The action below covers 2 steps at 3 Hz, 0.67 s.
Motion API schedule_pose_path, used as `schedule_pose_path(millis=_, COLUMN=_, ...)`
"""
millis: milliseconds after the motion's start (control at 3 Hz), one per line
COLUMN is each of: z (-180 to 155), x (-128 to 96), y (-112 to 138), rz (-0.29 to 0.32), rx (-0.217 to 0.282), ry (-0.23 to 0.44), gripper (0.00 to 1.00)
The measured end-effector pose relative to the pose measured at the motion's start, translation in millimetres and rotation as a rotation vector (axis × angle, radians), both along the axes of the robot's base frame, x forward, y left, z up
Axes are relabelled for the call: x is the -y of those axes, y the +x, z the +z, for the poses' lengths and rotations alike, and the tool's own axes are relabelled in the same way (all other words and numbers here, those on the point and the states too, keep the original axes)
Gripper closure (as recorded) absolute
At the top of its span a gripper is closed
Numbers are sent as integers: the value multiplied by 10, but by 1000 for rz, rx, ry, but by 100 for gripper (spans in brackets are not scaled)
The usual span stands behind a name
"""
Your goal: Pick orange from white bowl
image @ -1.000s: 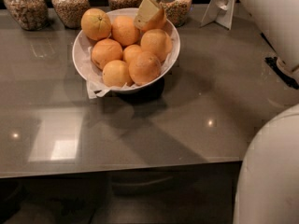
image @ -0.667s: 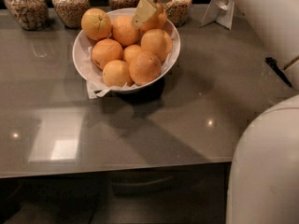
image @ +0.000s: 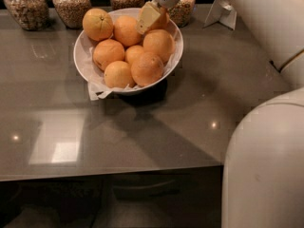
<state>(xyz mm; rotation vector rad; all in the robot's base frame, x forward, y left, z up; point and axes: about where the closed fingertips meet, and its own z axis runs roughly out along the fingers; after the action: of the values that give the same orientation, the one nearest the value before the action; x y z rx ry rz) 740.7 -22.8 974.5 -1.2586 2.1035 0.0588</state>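
Camera view looks down on a grey worktop, where the white bowl sits toward the back. It is lined with white paper that spills over its front-left rim. Eight oranges are heaped inside.

The end effector hangs over the bowl's far side. Its pale yellow tip is in front of the orange at the back rim (most of that fruit is hidden behind it). Whether the end effector is closed on the orange or merely beside it, I cannot tell.

An orange with a dark stem dimple rides high at the far-left rim. Jars of grain stand in a row behind the bowl, with a white card stand at the back right. The robot's white arm fills the right edge.
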Motion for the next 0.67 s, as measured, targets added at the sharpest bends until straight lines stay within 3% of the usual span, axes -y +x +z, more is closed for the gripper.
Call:
schedule_pose_path(millis=333, z=-66, x=47, y=23, rz=-13, rx=-14, ry=-9, gripper=29)
schedule_pose_path(millis=667, z=-66, x=48, y=23, rz=-13, rx=-14, ry=-9, gripper=48)
